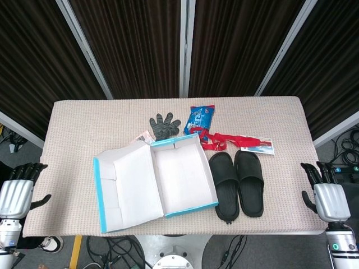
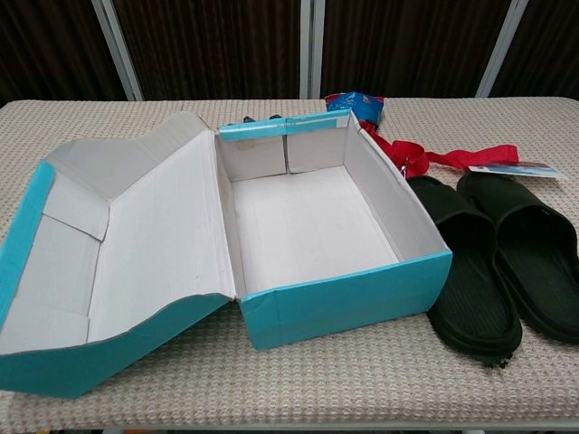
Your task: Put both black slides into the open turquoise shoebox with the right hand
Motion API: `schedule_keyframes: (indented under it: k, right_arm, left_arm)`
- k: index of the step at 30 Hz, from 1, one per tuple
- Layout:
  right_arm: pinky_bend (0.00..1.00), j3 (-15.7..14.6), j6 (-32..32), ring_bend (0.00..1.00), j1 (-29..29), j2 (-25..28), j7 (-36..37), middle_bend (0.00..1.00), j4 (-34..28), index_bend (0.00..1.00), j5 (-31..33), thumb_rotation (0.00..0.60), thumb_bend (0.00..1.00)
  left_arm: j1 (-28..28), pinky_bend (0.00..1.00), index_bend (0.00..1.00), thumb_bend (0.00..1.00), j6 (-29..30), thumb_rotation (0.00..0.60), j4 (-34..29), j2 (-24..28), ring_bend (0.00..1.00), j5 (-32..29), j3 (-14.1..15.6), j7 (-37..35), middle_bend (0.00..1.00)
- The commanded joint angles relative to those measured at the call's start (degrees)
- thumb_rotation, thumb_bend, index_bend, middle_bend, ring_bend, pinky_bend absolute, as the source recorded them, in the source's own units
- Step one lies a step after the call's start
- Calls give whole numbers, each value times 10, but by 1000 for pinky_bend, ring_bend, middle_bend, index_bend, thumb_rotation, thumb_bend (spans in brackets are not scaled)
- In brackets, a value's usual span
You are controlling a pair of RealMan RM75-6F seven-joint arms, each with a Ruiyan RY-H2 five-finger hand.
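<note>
Two black slides lie side by side on the table just right of the box: the left slide [image 1: 225, 185] [image 2: 463, 271] and the right slide [image 1: 249, 181] [image 2: 532, 255]. The open turquoise shoebox [image 1: 182, 175] [image 2: 312, 226] has a white, empty interior and its lid folded out to the left. My right hand [image 1: 327, 198] hangs off the table's right front corner, fingers apart, holding nothing. My left hand [image 1: 15, 195] hangs off the left front corner, also spread and empty. Neither hand shows in the chest view.
Behind the box lie a grey glove [image 1: 164, 125], a blue snack packet [image 1: 201, 117] and a red lanyard [image 1: 233, 140] with a card [image 1: 262, 146]. The table is covered with a beige woven cloth [image 1: 84, 123]. Dark curtains stand behind.
</note>
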Motion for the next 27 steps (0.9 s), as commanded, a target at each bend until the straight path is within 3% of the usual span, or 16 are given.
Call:
schedule_keyframes:
  k: [1, 5, 10, 21, 27]
  right_arm:
    - [0, 1, 2, 0, 2, 0, 3, 133, -3, 95, -5, 600, 290]
    - [0, 4, 1, 0, 11, 1, 12, 149, -10, 94, -18, 600, 291]
    - [0, 12, -57, 0, 52, 41, 23, 165, -48, 94, -26, 600, 290]
    - [0, 47, -327, 0, 199, 67, 61, 169, -102, 94, 100, 600, 286]
    - [0, 63, -377, 0, 260, 50, -21, 172, -118, 94, 183, 600, 255]
  left_arm:
    - [-3, 178, 203, 136, -3, 600, -3, 2, 149, 0, -1, 1, 214]
    - [-4, 178, 203, 136, -8, 600, -6, 2, 149, 1, 1, 0, 214]
    - [-10, 178, 203, 136, -15, 600, -1, 4, 149, 4, 1, -3, 214]
    - [-23, 184, 203, 136, -48, 600, -1, 5, 149, -14, 0, -12, 214]
    - [-25, 190, 203, 136, -70, 600, -16, 27, 149, -22, 7, -41, 214]
